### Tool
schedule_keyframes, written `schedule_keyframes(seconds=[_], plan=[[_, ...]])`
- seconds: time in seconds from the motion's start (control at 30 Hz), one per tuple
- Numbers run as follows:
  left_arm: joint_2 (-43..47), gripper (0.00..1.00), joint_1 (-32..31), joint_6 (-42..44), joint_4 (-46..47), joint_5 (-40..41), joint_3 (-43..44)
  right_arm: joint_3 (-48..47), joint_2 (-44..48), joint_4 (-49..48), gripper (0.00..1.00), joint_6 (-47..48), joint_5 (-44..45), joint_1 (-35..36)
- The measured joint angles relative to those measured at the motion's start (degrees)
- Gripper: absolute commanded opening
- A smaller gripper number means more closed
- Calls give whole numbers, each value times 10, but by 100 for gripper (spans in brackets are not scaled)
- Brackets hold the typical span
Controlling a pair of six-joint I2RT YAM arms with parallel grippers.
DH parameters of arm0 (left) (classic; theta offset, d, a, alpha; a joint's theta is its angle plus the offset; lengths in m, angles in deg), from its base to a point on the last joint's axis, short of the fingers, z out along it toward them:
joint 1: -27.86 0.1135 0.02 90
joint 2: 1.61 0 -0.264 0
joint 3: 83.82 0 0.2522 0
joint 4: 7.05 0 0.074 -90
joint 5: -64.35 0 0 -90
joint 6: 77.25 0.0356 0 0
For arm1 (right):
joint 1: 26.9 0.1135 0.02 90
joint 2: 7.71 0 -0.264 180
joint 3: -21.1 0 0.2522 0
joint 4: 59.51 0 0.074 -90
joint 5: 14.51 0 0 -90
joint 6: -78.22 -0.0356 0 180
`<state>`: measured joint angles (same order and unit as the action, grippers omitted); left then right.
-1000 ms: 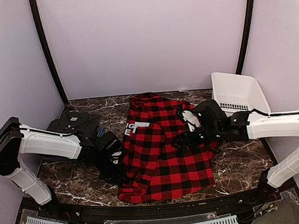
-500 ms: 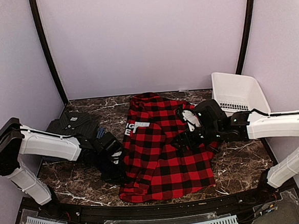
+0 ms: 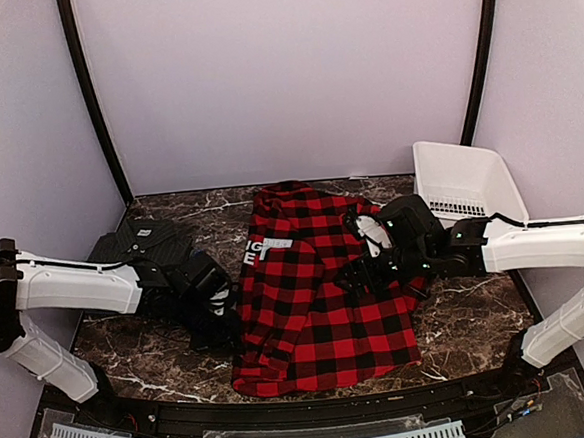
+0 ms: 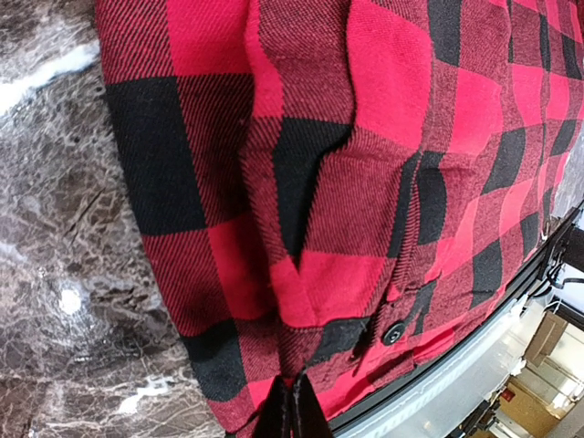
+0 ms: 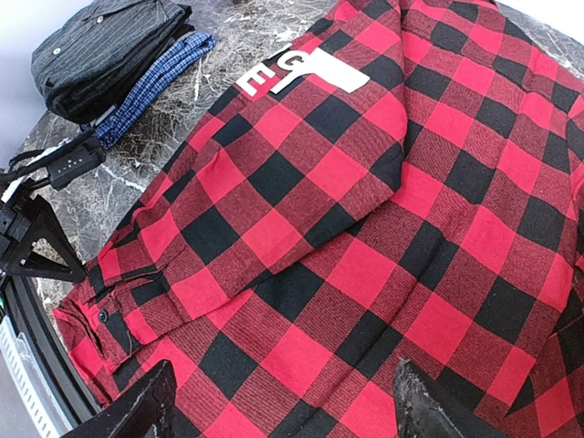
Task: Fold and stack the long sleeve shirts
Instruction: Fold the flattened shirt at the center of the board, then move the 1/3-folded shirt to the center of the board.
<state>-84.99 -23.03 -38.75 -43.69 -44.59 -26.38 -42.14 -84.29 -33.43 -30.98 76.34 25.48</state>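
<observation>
The red-and-black checked shirt (image 3: 322, 287) lies spread in the middle of the table, white block letters (image 3: 259, 249) on its left side. My left gripper (image 3: 228, 329) is at the shirt's near-left edge. In the left wrist view its fingertips (image 4: 292, 415) are together, pinching the hem of the checked shirt (image 4: 365, 182) beside a black button (image 4: 393, 333). My right gripper (image 3: 371, 269) hovers over the shirt's right half, open, with only cloth (image 5: 383, 228) below the two fingers (image 5: 137, 411). A folded black shirt (image 3: 143, 239) lies on a blue one (image 3: 196, 256) at the left.
A white plastic basket (image 3: 465, 182) stands tilted at the back right corner. The table's dark front rail (image 3: 305, 409) runs just beyond the shirt's near hem. Bare marble (image 3: 469, 317) shows to the right of the shirt.
My left gripper's jaws have shut on the shirt's near-left edge, and the left gripper has risen slightly. The right arm has not moved.
</observation>
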Motion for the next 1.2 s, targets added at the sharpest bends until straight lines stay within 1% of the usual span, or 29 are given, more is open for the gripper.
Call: schedule_keyframes(seconds=[0.47, 0.53, 0.63, 0.7, 0.83, 0.93, 1.0, 1.03, 1.07, 1.1, 1.2], plan=[[7, 1, -9, -18, -3, 2, -36, 9, 0, -6, 78, -2, 0, 0], [1, 8, -13, -18, 1, 2, -36, 10, 0, -7, 78, -2, 0, 0], [-9, 15, -15, -17, 1, 11, -35, 10, 0, -7, 78, -2, 0, 0], [-9, 23, -15, -17, -11, 22, -28, 10, 0, -7, 78, -2, 0, 0], [-3, 27, -15, -12, -51, 67, 17, 10, 0, -7, 78, -2, 0, 0], [23, 27, -15, -3, -70, 106, 63, 10, 0, -7, 78, -2, 0, 0], [41, 24, -15, 4, -68, 122, 84, 10, 0, -7, 78, -2, 0, 0], [44, 21, -15, 8, -66, 128, 93, 10, 0, -7, 78, -2, 0, 0], [42, 19, -15, 15, -61, 136, 106, 10, 0, -7, 78, -2, 0, 0], [37, 15, -15, 18, -57, 139, 115, 10, 0, -7, 78, -2, 0, 0], [-16, 8, -14, 38, -43, 151, 156, 9, 0, -7, 78, -2, 0, 0]])
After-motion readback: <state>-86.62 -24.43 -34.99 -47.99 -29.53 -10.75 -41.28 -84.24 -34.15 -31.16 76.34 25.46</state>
